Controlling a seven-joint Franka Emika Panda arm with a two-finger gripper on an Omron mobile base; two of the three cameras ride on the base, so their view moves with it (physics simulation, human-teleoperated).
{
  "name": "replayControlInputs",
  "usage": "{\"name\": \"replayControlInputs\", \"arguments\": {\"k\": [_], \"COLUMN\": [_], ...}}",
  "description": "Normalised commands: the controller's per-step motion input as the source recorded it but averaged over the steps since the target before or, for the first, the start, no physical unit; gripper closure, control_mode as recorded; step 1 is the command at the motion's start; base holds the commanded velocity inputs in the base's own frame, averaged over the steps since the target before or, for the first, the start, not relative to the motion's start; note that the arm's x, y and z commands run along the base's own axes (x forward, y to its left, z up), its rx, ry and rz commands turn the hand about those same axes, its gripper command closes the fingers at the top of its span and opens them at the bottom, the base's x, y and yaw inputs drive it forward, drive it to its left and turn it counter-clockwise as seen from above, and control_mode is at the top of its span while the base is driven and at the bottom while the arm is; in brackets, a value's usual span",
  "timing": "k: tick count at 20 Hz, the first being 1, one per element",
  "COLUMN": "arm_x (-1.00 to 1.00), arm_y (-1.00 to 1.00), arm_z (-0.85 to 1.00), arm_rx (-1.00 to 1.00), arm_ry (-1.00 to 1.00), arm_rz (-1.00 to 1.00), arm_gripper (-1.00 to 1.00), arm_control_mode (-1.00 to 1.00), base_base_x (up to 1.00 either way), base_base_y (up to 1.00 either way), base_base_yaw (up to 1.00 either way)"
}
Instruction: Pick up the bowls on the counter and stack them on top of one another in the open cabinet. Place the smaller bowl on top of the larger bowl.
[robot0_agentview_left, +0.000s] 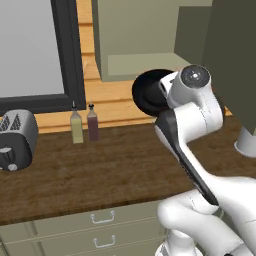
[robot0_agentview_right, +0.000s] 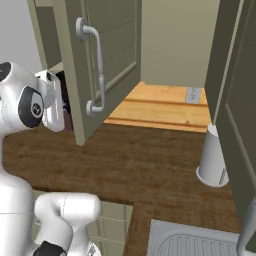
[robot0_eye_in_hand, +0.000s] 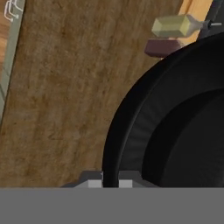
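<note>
A glossy black bowl hangs in the air, tipped on edge, just below and in front of the open cabinet's shelf floor. My gripper is shut on its rim. In the hand view the rim of the bowl runs down between my fingertips, where the gripper pinches it. Which of the two bowls this is I cannot tell; the other bowl is hidden. The counter lies well below the bowl.
Two bottles stand at the counter's back wall, a toaster at far left. The cabinet door with its metal handle swings open close beside my hand. A white canister stands right, and a sink lies near the front.
</note>
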Motion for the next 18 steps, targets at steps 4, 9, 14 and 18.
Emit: {"name": "replayControlInputs", "arguments": {"k": [4, 9, 14, 18], "arm_x": [0.59, 1.0, 1.0, 1.0], "arm_y": [0.01, 0.01, 0.0, 0.0], "arm_z": [0.94, 0.41, 0.0, -0.04], "arm_rx": [0.0, 0.0, 0.0, 0.0], "arm_ry": [0.03, 0.13, 0.02, 0.0], "arm_rz": [-0.01, -0.07, -0.14, -0.16], "arm_gripper": [1.0, 1.0, 1.0, 1.0], "arm_control_mode": [-1.0, -1.0, -1.0, -1.0], "base_base_x": [0.0, 0.0, 0.0, 0.0], "base_base_y": [0.0, 0.0, 0.0, 0.0], "base_base_yaw": [0.0, 0.0, 0.0, 0.0]}}
